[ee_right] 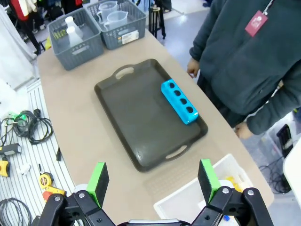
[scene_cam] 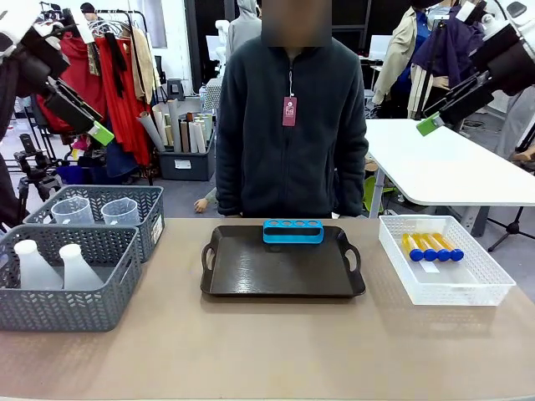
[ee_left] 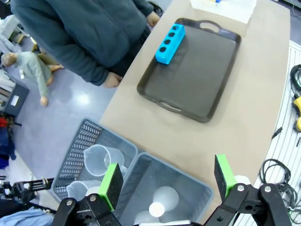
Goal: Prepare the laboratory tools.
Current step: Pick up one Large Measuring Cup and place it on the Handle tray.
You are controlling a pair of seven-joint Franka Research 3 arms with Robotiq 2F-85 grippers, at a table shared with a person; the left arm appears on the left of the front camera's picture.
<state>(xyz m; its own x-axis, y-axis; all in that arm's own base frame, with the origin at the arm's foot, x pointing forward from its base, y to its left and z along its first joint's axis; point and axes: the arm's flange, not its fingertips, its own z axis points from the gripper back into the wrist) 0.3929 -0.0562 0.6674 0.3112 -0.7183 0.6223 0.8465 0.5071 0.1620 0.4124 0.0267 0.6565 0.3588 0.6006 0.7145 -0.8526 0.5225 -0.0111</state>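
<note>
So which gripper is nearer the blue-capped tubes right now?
Right. The right gripper hangs open above the white basket holding the tubes; the left gripper hangs open above the grey baskets at the opposite end, beyond the tray.

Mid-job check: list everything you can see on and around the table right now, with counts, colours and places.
table: one, tan, across the front
grey baskets: two, table's left, one behind the other
white basket: one, table's right
tray: one, dark, handled, table centre
tube rack: one, blue, on the tray's far edge, holes empty
tubes: four, amber with blue caps, lying in the white basket
measuring cups: two, clear, far grey basket
flasks: two, white translucent, near grey basket
person: one, dark fleece, standing at the far side
left gripper: jaws open, raised above the grey baskets
right gripper: jaws open, raised near the white basket
</note>
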